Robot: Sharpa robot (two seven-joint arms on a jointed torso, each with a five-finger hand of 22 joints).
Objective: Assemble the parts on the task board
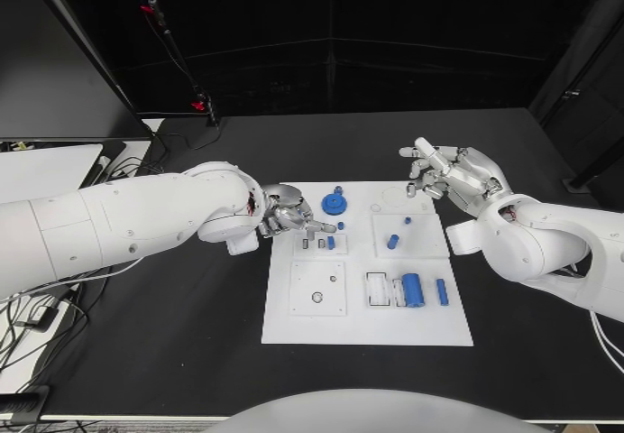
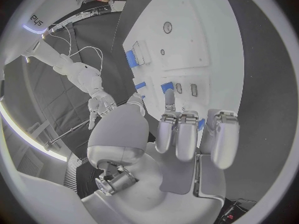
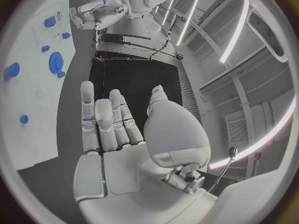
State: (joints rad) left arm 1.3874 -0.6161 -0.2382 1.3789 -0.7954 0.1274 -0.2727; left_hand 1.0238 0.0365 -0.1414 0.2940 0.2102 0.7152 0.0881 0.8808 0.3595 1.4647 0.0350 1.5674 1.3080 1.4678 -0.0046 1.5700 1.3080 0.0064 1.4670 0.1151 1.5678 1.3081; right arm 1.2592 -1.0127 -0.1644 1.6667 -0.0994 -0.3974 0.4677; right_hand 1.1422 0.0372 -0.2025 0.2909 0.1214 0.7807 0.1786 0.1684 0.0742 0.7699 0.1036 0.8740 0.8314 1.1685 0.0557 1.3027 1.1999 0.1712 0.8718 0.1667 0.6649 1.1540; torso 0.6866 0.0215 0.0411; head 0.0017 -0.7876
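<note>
The white task board [image 1: 390, 325] lies mid-table. A blue gear [image 1: 335, 203] stands near its far edge, and small blue pieces [image 1: 393, 241] sit below it. A blue cylinder [image 1: 412, 290] and a thin blue peg [image 1: 442, 290] lie lower right. My left hand [image 1: 289, 216] hovers over the board's far left part, its fingertips close above a small blue piece [image 1: 330, 242]; its fingers [image 2: 187, 134] hold nothing. My right hand [image 1: 449, 176] floats off the board's far right corner, with its fingers [image 3: 102, 122] spread and empty. The gear [image 3: 56, 62] lies between my hands.
Black table [image 1: 169, 316] surrounds the board. The board's near left square [image 1: 318, 289] has two small holes, and an empty slot [image 1: 377, 289] lies beside the cylinder. A white surface [image 1: 39, 171] and cables sit off the table's left edge.
</note>
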